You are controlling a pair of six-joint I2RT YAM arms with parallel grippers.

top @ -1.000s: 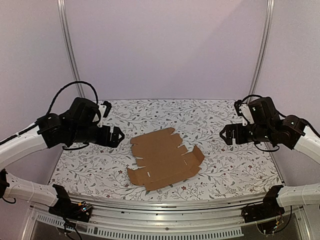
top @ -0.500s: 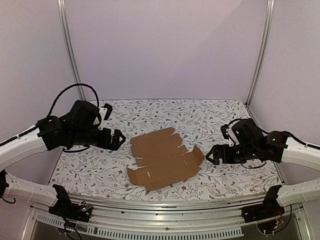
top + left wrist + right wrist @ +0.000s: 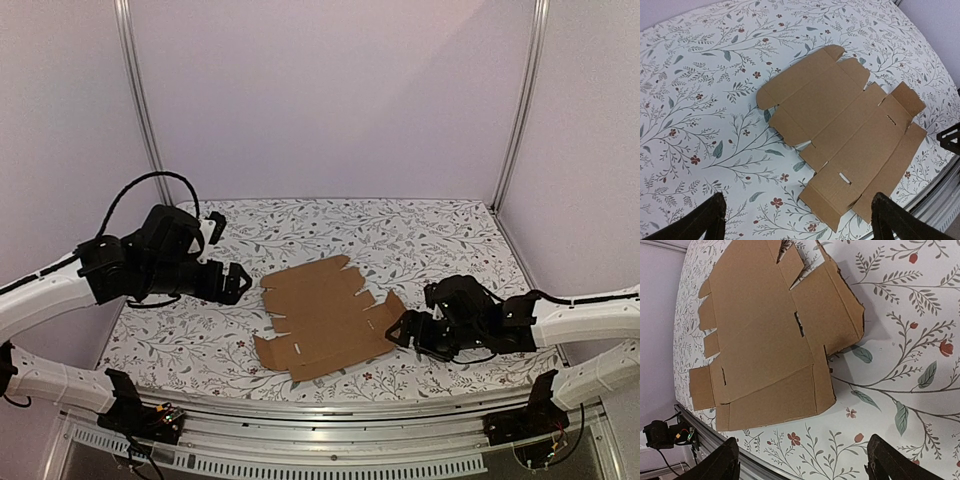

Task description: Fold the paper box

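The paper box (image 3: 325,318) is a flat brown die-cut sheet lying unfolded in the middle of the table; its right flap is slightly raised. It fills much of the left wrist view (image 3: 850,125) and the right wrist view (image 3: 765,340). My left gripper (image 3: 236,281) hovers open just left of the sheet, its fingertips (image 3: 710,220) wide apart with nothing between them. My right gripper (image 3: 397,330) sits low by the sheet's right flap, open, and its fingers (image 3: 727,460) straddle bare tablecloth beside the sheet's near corner.
The floral tablecloth (image 3: 450,240) covers the table. A metal rail (image 3: 330,415) runs along the near edge, also seen in the right wrist view (image 3: 700,427). Lilac walls and two upright posts (image 3: 140,110) enclose the back and sides.
My right arm has dropped and swung left from the table's right side to the sheet's right flap. The left arm has barely moved. The sheet lies as before.
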